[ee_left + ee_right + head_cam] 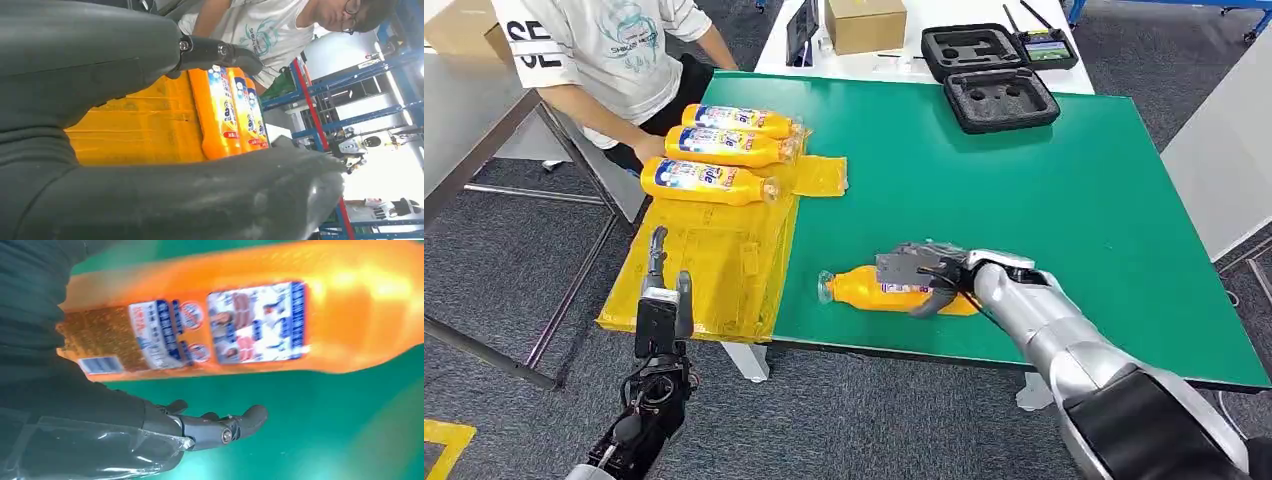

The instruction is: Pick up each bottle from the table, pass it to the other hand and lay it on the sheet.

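**Right hand over the lying bottle; long axis runs left to right along the near edge**

Starting at your left: the left hand [662, 300] stands raised beside the near-left corner of the yellow sheet [714, 265], fingers apart and holding nothing. It is well apart from the bottle to be picked. At the far end of the sheet three laid bottles [719, 150] lie side by side, next to a seated person [614, 60].

Moving right, the loose bottle [864, 288] lies on its side on the green table [1044, 190], near the front edge, cap toward the sheet, base toward your right arm. The right hand [924, 275] sits over its base half, by far the nearer hand. In the right wrist view the fingers [220, 427] are spread along one flank of the bottle with green surface showing between; I judge the grasp not yet closed.

The coming move turns on closing across the short width, not along the axis
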Robot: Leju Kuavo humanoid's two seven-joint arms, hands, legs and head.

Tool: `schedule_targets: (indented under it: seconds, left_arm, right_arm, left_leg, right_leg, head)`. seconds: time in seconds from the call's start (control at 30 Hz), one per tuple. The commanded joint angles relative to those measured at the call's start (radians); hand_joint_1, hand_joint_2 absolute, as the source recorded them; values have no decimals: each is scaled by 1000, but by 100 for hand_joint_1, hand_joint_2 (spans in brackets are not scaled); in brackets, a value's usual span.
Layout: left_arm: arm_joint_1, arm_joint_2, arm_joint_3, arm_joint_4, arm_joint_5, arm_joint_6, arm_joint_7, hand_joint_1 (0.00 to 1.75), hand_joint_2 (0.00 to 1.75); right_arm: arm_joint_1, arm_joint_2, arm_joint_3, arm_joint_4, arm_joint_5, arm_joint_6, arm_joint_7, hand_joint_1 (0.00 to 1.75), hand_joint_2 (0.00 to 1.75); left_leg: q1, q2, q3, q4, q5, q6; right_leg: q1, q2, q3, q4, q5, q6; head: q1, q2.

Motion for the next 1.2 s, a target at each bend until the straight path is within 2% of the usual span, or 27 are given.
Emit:
schedule_targets:
  seconds: [0.03, 0.57, 0.6, 0.63, 1.07, 1.1, 1.2]
  left_arm:
    - [-40, -18, 3, 82, 4, -5, 2, 0, 0]
    - [-12, -28, 35, 64, 6, -2, 2, 0, 0]
    - [-12, -30, 36, 66, 9, -4, 2, 0, 0]
    - [-8, -29, 36, 64, 8, -5, 2, 0, 0]
    - [-7, -29, 36, 65, 9, -7, 2, 0, 0]
    - [-6, -29, 36, 65, 8, -8, 2, 0, 0]
    - [-4, -30, 40, 58, 5, -11, 2, 0, 0]
  right_arm:
    - [-12, -26, 109, 43, 55, 51, 27, 0, 175]
    - [-25, 10, 173, 75, 95, 83, 52, 0, 175]
    - [-27, 9, 176, 74, 97, 84, 50, 14, 175]
    - [-28, 7, 181, 72, 102, 79, 48, 161, 175]
    - [-28, 6, 182, 73, 103, 79, 48, 161, 175]
    - [-28, 5, 184, 73, 104, 80, 48, 175, 175]
    - [-28, -2, 180, 66, 100, 21, 46, 175, 175]
  left_leg:
    - [2, -2, 2, 0, 0, -2]
    - [3, 1, 3, 1, -2, -2]
    - [3, 1, 3, 1, -2, -3]
    - [0, 0, 1, 0, 0, -1]
    - [2, 0, 2, 0, 0, -1]
    - [1, 0, 1, 0, 0, -1]
    - [2, 0, 3, 0, -1, -2]
  right_leg:
    - [2, -2, 3, -1, 0, -2]
    - [3, 1, 4, -1, -1, -3]
    - [3, 1, 4, -1, -1, -3]
    - [0, 0, 1, 0, 0, -1]
    - [2, 0, 2, -1, 0, -2]
    - [1, 0, 2, 0, 0, -1]
    - [2, 0, 3, -1, -1, -2]
  head:
    - [0, 0]
    - [0, 0]
    - [0, 0]
    - [0, 0]
    - [0, 0]
    - [0, 0]
    - [0, 0]
